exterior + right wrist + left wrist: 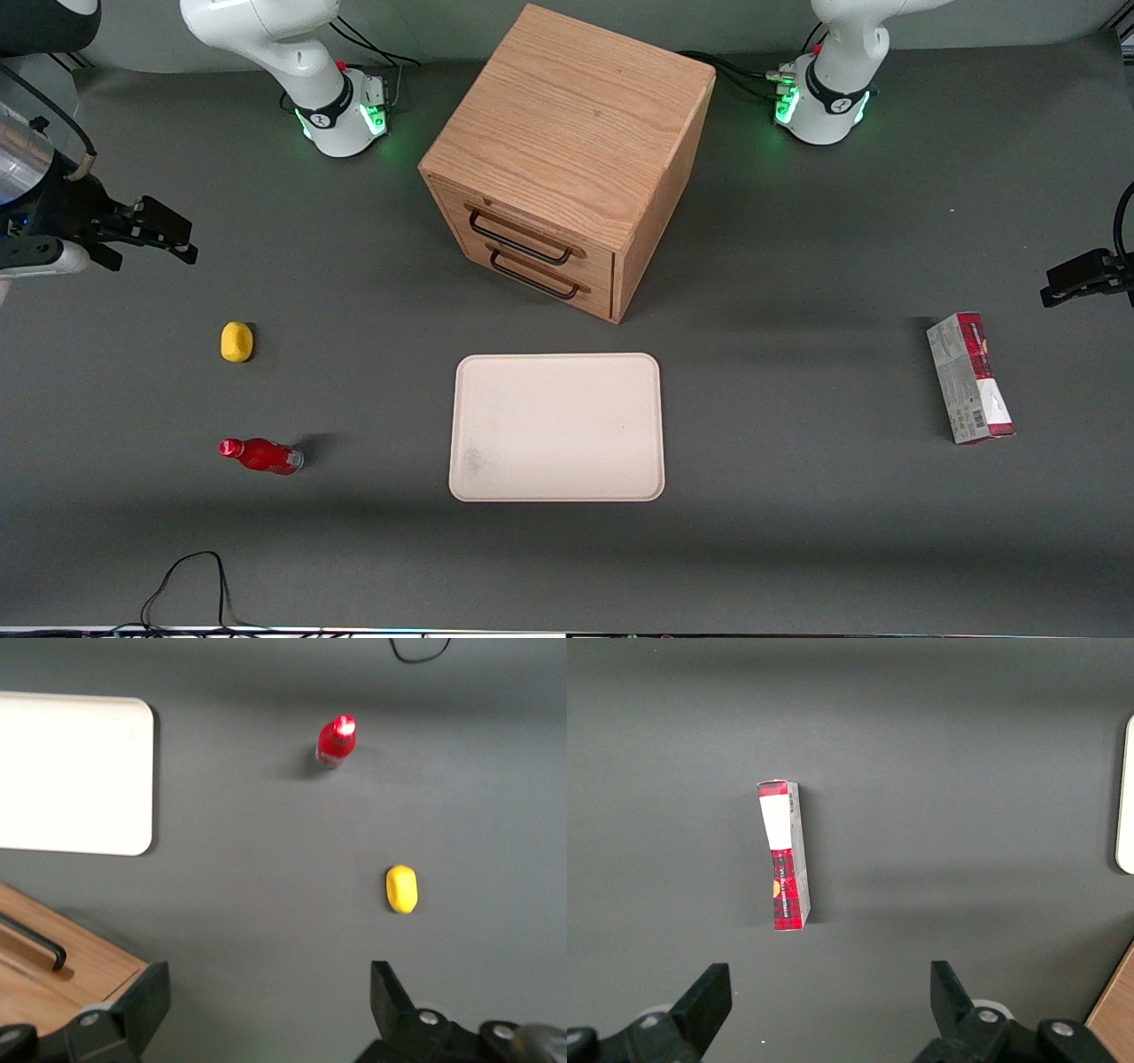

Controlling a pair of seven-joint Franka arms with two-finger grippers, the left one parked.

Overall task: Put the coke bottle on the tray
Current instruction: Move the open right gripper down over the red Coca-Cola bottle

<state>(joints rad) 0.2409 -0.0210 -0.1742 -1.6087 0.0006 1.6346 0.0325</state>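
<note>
The coke bottle (260,455), small and all red with a red cap, stands upright on the grey table toward the working arm's end, apart from the tray. It also shows in the right wrist view (337,740). The cream-white tray (556,425) lies flat in front of the wooden drawer cabinet, nearer the front camera, and holds nothing; the right wrist view shows it too (71,771). My gripper (182,241) hangs open and empty above the table, farther from the front camera than the bottle. Its jaws stand wide apart (268,988).
A yellow lump (236,341) lies between the gripper and the bottle, also in the right wrist view (401,889). A wooden two-drawer cabinet (567,151) stands mid-table. A red-and-grey carton (970,377) lies toward the parked arm's end. A black cable (186,580) loops at the front edge.
</note>
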